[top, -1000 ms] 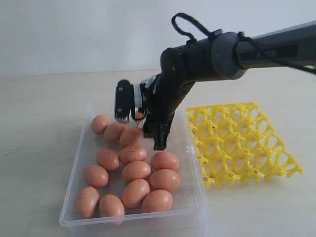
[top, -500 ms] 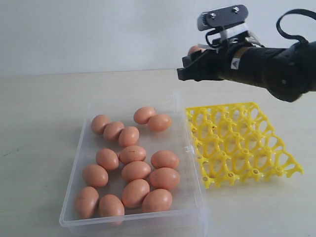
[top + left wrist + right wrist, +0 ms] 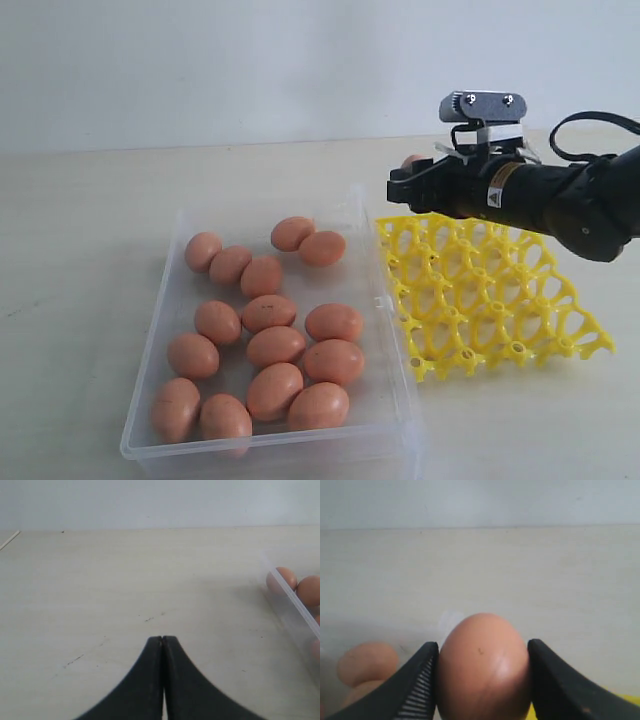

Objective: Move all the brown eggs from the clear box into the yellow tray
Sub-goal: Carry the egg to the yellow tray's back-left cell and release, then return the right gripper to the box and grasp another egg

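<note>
Pale matte tabletop carries it all: one smooth tan brown egg sits pinched by its sides in the ribbed black right gripper, in the air about the far corner of the yellow tray, an empty plastic lattice of round cups. This looks like the carry step, so next it needs a gentle lowering into a cup before release, the shell being brittle. The other brown eggs lie loose in the thin-walled clear box beside the tray, and the left gripper hangs empty with tips pressed together over bare table beside that box
</note>
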Available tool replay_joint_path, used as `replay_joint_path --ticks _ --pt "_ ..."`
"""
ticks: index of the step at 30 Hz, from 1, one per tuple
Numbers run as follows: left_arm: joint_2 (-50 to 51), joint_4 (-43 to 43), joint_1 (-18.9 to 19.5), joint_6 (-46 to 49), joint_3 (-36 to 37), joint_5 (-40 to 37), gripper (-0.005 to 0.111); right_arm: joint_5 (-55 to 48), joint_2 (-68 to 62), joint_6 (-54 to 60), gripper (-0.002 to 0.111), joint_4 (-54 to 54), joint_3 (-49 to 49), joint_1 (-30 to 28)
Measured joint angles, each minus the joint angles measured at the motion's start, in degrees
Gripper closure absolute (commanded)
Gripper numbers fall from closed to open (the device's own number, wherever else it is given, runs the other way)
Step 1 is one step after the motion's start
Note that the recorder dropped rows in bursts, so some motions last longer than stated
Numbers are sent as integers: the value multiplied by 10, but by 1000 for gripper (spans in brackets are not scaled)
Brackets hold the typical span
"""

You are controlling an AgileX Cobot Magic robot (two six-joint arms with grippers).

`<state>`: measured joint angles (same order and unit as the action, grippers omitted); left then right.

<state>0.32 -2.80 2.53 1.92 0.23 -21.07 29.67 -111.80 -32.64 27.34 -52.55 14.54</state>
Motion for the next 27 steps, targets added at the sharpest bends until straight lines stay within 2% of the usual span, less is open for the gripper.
replay_joint_path --ticks 12,14,16,18,19,25,27 --pt "0 0 0 0 0 0 107 37 -59 -15 107 14 0 0" --pt "0 0 0 0 0 0 107 43 -67 -21 98 17 0 0" --pt "0 0 0 0 0 0 107 53 -71 -29 74 30 0 0" --pt "0 0 0 0 0 0 107 56 -72 -31 56 39 0 0" --pt "0 0 0 0 0 0 107 56 -72 -31 52 40 0 0" --pt "0 0 0 0 0 0 107 25 -47 -32 50 45 0 -1" --pt "0 0 0 0 0 0 107 9 -29 -32 53 46 0 -1"
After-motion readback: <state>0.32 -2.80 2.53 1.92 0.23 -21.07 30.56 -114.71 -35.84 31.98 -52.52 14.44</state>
